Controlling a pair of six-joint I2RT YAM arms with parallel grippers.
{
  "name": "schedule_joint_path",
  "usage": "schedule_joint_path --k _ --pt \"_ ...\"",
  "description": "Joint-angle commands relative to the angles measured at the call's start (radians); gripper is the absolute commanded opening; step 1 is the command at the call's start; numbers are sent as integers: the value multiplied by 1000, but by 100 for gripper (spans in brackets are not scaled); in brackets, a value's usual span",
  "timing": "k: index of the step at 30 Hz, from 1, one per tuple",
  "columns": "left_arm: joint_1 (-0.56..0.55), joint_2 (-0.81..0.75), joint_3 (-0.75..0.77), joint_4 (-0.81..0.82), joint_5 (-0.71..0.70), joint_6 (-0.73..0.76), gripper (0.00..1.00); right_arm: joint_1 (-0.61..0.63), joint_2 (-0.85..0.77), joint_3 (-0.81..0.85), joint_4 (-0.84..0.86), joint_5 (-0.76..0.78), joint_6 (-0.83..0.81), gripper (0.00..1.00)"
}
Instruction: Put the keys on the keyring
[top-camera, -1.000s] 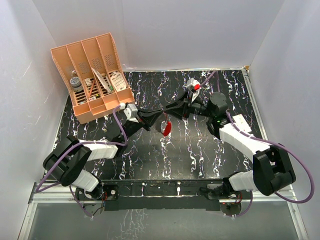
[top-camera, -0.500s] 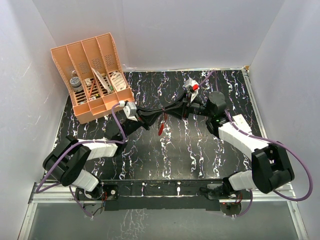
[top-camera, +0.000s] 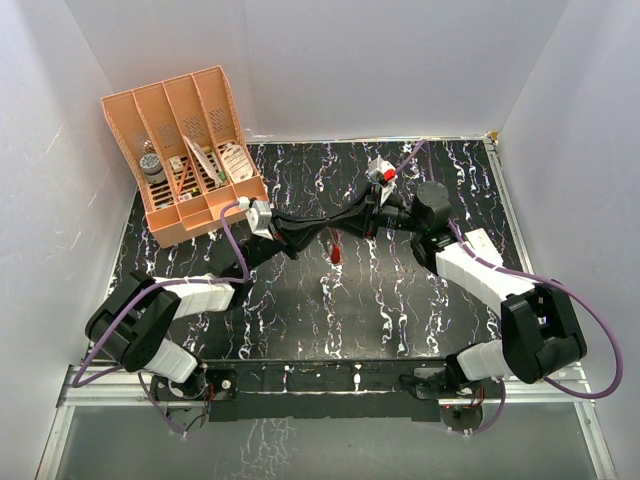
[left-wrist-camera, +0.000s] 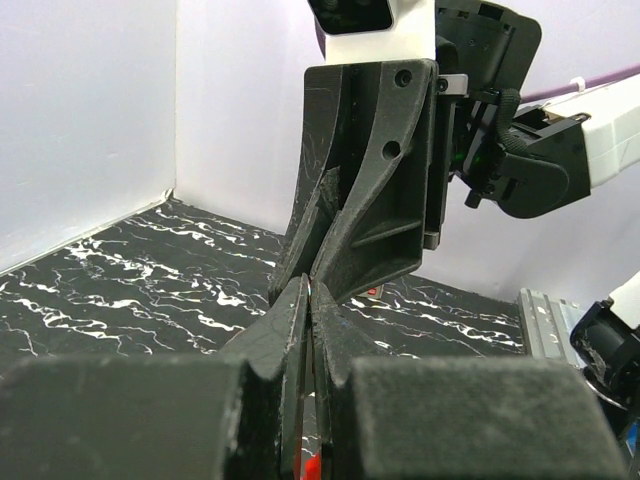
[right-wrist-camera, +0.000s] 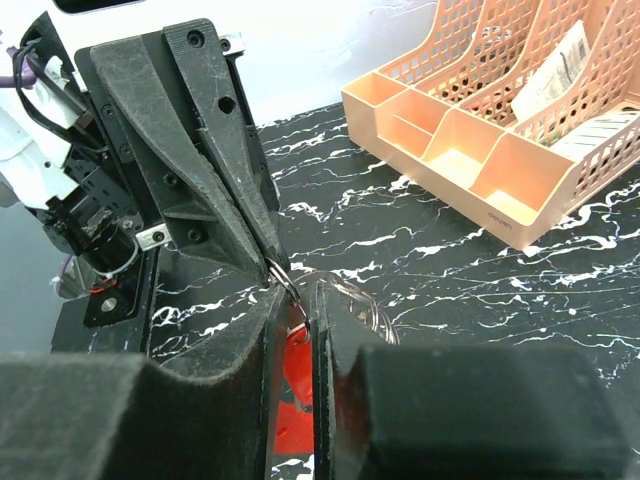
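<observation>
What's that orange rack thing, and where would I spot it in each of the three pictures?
Top external: the orange organizer stands at upper left, on the table's far left corner.
Left wrist: not in it.
Right wrist: the orange organizer fills the upper right.
Shared landmark: the black marbled table, seen in all three views.

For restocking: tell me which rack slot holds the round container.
The leftmost slot of the orange rack, nearest the left wall. The round container stands there; no other slot shows anything round.

Orange organizer on black marbled table
</observation>
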Motion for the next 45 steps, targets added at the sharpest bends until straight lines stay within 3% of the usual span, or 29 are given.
schedule_joint_path --k 1,5,18,32,45 --pt "1 -32 47 215 79 -42 0 -3 4 52 60 -17 0 9" --pt "5 -25 48 215 91 -53 0 -3 -5 48 64 -26 -3 0" --pt "18 -29 50 61 55 13 0 -3 -66 28 30 -1 -26 0" --pt "18 -96 168 -372 79 147 10 -2 -84 91 -221 37 -171 0" --pt "18 -133 282 -728 135 239 9 -3 -99 110 -335 76 -244 0"
